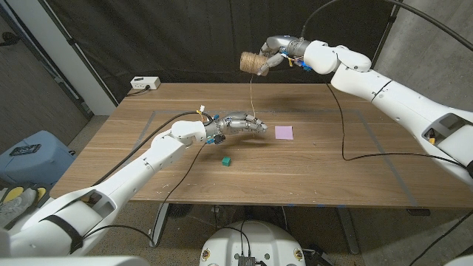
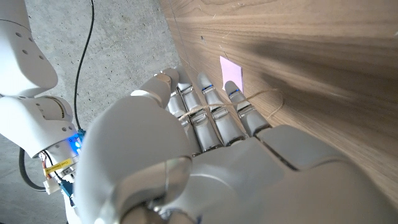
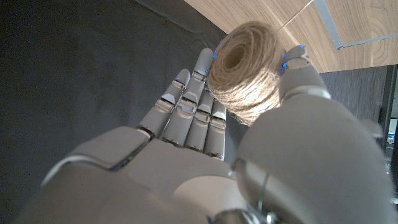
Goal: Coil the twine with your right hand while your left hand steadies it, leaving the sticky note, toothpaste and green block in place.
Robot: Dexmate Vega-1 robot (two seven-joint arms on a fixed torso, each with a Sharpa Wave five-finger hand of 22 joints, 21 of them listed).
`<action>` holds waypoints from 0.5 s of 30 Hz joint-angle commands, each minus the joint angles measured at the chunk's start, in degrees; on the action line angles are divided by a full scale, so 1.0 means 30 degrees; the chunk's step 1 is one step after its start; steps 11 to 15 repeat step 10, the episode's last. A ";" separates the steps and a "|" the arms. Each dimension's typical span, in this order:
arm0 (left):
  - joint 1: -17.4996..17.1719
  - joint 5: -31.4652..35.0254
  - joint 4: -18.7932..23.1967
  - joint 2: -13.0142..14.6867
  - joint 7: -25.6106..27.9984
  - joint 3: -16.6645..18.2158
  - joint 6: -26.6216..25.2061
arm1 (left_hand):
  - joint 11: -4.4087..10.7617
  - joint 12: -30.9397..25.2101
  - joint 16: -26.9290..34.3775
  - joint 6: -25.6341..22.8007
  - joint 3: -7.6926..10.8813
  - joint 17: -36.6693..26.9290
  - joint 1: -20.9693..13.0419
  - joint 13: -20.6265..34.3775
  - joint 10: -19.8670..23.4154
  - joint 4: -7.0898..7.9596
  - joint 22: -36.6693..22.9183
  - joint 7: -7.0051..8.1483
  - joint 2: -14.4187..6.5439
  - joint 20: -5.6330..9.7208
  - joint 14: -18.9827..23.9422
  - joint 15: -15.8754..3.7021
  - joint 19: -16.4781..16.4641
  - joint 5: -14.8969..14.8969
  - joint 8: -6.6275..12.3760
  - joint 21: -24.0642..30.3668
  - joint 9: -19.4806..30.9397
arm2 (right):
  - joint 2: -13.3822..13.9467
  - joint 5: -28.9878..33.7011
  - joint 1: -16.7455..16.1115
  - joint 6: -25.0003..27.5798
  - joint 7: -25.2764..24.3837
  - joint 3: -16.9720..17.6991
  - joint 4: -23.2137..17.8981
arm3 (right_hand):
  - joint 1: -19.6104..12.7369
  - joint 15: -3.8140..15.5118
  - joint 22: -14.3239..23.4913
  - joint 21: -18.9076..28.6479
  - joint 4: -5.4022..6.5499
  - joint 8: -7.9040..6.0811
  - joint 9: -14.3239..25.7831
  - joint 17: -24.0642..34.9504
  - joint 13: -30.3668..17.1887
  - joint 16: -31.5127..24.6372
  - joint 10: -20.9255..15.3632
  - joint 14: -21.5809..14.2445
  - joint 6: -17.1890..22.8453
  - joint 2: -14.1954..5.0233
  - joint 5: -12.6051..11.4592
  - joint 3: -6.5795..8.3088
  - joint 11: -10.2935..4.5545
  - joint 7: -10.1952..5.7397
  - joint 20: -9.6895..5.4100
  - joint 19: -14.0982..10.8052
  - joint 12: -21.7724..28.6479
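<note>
- Black curtain hung behind a wooden desk (image 1: 318, 170); a white box (image 1: 145, 83) sat at its far left corner, and black cables trailed across the top.
- Right robot hand (image 1: 275, 56) was raised above the desk's far edge, grasping the twine ball (image 1: 253, 63) between thumb and fingers. In the right wrist view the ball (image 3: 244, 71) showed its hollow core end-on, so its winding axis pointed roughly along the palm.
- One strand (image 1: 252, 94) dropped nearly straight down from the ball to the left robot hand (image 1: 238, 124), slightly slack and close to vertical.
- Left robot hand hovered low over mid-desk, fingers extended; the left wrist view showed twine running across the fingers (image 2: 211, 115). Whether it was pinched or merely draped, could not tell.
- Judgement: twine is light, soft and rough-fibred, with good friction. The ball would squash a little under grip, so best held across its sides and not over the open core. The strand is limp unless kept under tension.
- Pink sticky note (image 1: 284, 132) lay just right of the left robot hand; green block (image 1: 226, 160) sat nearer, well apart from the strand.
</note>
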State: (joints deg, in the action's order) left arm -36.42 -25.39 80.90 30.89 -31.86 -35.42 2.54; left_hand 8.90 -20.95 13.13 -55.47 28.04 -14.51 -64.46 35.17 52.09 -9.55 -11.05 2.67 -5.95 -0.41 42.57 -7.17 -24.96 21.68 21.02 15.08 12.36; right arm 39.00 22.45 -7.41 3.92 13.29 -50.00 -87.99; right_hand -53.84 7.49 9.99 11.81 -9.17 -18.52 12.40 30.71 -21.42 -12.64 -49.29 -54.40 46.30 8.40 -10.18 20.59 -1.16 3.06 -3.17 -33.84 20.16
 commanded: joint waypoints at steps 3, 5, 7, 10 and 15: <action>-0.0050 -0.0277 0.0171 0.0043 -0.0379 0.0132 0.0039 | -0.0042 0.0029 0.0009 -0.0058 -0.0037 -0.0072 -0.0173 0.0104 0.0104 0.0035 -0.0037 -0.0082 0.0018 -0.0095 0.0001 0.0032 -0.0005 0.0118 0.0010 0.0122 0.0038 | -0.0590 -0.0101 0.0431 -0.0034 -0.0106 -0.0307 0.1358 | -0.3152 0.2082 0.0060 -0.0048 0.0020 -0.0132 0.0029 0.0063 -0.0052 -0.0009 -0.2867 -0.0078 0.4051 -0.3285 -0.0130 -0.0043 -0.2806 -0.3819 -0.1656 -0.0038 0.0088; -0.0055 -0.0340 0.0167 0.0031 -0.0443 0.0148 0.0020 | -0.0037 0.0035 0.0009 -0.0065 -0.0034 -0.0068 -0.0170 0.0109 0.0090 0.0037 -0.0037 -0.0067 0.0018 -0.0094 0.0012 0.0042 -0.0003 0.0120 0.0012 0.0121 0.0038 | -0.0610 -0.0166 0.0417 -0.0038 -0.0126 -0.0306 0.1448 | -0.3155 0.2080 0.0060 -0.0048 0.0019 -0.0132 0.0029 0.0067 -0.0063 -0.0011 -0.2917 -0.0087 0.4054 -0.3288 -0.0130 -0.0043 -0.2814 -0.3827 -0.1659 -0.0037 0.0110; -0.0051 -0.0290 0.0215 0.0063 -0.0465 0.0132 0.0033 | -0.0059 0.0032 0.0002 -0.0044 -0.0027 -0.0064 -0.0179 0.0105 0.0112 0.0029 -0.0037 -0.0064 0.0019 -0.0088 0.0008 0.0058 0.0000 0.0123 0.0003 0.0121 0.0038 | -0.0607 -0.0204 0.0377 -0.0050 -0.0202 -0.0294 0.1485 | -0.3157 0.2081 0.0060 -0.0050 0.0018 -0.0131 0.0029 0.0071 -0.0051 -0.0012 -0.2899 -0.0091 0.4055 -0.3288 -0.0130 -0.0045 -0.2819 -0.3846 -0.1660 -0.0032 0.0092; -0.0089 -0.0295 0.0294 0.0088 -0.0437 0.0154 0.0011 | -0.0054 0.0040 0.0004 -0.0066 -0.0025 -0.0051 -0.0160 0.0114 0.0104 0.0037 -0.0037 -0.0086 0.0032 -0.0084 0.0047 0.0051 -0.0001 0.0126 0.0011 0.0123 0.0038 | -0.0611 -0.0228 0.0366 -0.0111 -0.0261 -0.0309 0.1543 | -0.3139 0.2063 0.0060 -0.0050 0.0031 -0.0126 0.0030 0.0074 -0.0050 -0.0009 -0.2860 -0.0093 0.4044 -0.3296 -0.0129 -0.0050 -0.2804 -0.3819 -0.1659 -0.0030 0.0069; -0.0089 -0.0295 0.0294 0.0088 -0.0437 0.0154 0.0011 | -0.0054 0.0040 0.0004 -0.0066 -0.0025 -0.0051 -0.0160 0.0114 0.0104 0.0037 -0.0037 -0.0086 0.0032 -0.0084 0.0047 0.0051 -0.0001 0.0126 0.0011 0.0123 0.0038 | -0.0611 -0.0228 0.0366 -0.0111 -0.0261 -0.0309 0.1543 | -0.3139 0.2063 0.0060 -0.0050 0.0031 -0.0126 0.0030 0.0074 -0.0050 -0.0009 -0.2860 -0.0093 0.4044 -0.3296 -0.0129 -0.0050 -0.2804 -0.3819 -0.1659 -0.0030 0.0069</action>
